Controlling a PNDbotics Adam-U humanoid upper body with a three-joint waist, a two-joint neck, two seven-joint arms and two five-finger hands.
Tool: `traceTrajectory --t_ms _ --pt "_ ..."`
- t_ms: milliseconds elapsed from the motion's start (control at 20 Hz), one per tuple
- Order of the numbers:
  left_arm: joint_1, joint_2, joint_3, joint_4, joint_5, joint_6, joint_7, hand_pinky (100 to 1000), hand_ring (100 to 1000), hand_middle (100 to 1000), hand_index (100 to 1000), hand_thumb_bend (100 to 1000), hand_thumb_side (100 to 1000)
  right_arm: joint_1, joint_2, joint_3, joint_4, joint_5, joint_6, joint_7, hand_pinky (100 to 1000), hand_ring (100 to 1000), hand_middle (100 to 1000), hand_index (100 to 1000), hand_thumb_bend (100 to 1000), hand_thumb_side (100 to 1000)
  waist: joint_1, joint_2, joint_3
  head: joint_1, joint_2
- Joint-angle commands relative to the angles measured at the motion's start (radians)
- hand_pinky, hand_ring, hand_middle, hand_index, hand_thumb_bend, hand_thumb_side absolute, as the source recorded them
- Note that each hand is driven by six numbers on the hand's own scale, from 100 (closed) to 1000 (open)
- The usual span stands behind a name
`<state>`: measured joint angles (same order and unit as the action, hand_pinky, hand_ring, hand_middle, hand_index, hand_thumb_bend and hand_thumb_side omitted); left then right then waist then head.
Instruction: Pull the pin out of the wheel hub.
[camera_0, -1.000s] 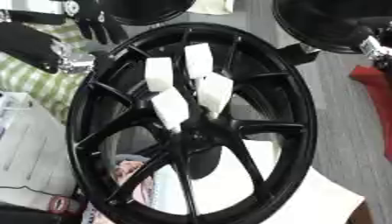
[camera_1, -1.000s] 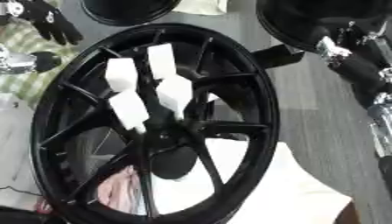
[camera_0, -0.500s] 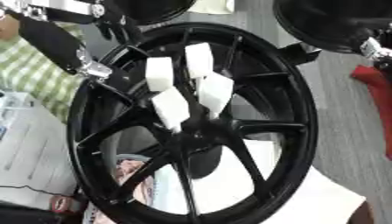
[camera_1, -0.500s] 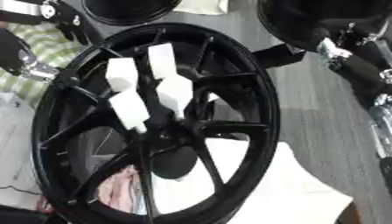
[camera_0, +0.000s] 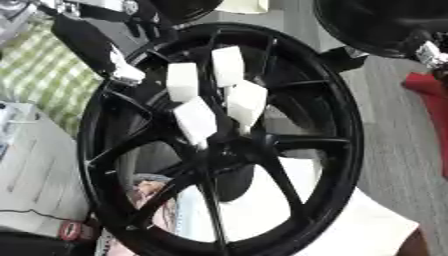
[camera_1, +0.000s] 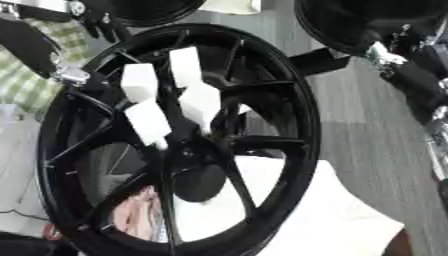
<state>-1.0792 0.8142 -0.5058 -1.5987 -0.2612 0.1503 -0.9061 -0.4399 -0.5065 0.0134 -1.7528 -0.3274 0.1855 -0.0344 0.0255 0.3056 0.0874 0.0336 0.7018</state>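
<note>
Black wheel hub (camera_0: 289, 145): lies flat, fills the middle.
Pins (camera_0: 194, 120): four white blocks stuck in its centre.
Left hand (camera_0: 92, 42): at the far left rim; fingers' state unclear.
Right hand (camera_1: 411, 75): far right, apart; grip unclear.

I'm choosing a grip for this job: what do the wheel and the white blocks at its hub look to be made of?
The wheel looks like cast metal with a glossy black finish: light streaks run along its rim and spokes. The four white blocks look matte and chalky, with blunt edges and no shine, perhaps foam or plastic; the look leaves that open.
</note>
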Motion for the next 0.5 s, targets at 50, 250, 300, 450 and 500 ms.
traceTrajectory --t_ms 50,250,300,450,500 --pt "-0.028 0.0 -0.002 0.007 -0.023 0.017 -0.001 860 874 849 934 426 537 -0.015 -0.017 -0.001 -0.009 -0.001 -0.001 0.005 888 746 594 731 203 282 0.0 -0.021 -0.002 0.006 0.002" --pt "-0.029 -0.009 -0.017 0.013 -0.029 0.02 -0.001 847 883 858 939 457 566 -0.017 -0.016 -0.001 -0.008 -0.002 0.0 0.006 888 746 595 731 202 283 0.0 -0.018 -0.003 0.01 0.003" --pt "-0.03 -0.011 -0.019 0.013 -0.03 0.019 -0.001 846 883 858 940 468 576 -0.017 -0.015 0.0 -0.008 -0.002 0.0 0.006 888 746 595 731 202 283 0.0 -0.017 -0.003 0.011 0.003" --pt "-0.03 -0.017 -0.026 0.019 -0.03 0.018 -0.001 844 883 858 940 487 598 -0.017 -0.014 -0.001 -0.008 -0.002 0.0 0.007 888 747 595 731 202 284 0.0 -0.016 -0.003 0.014 0.003" --pt "-0.029 -0.018 -0.028 0.021 -0.03 0.017 -0.001 843 883 857 939 495 610 -0.017 -0.014 -0.001 -0.008 -0.002 0.0 0.006 888 747 595 731 202 284 0.0 -0.015 -0.003 0.014 0.003"
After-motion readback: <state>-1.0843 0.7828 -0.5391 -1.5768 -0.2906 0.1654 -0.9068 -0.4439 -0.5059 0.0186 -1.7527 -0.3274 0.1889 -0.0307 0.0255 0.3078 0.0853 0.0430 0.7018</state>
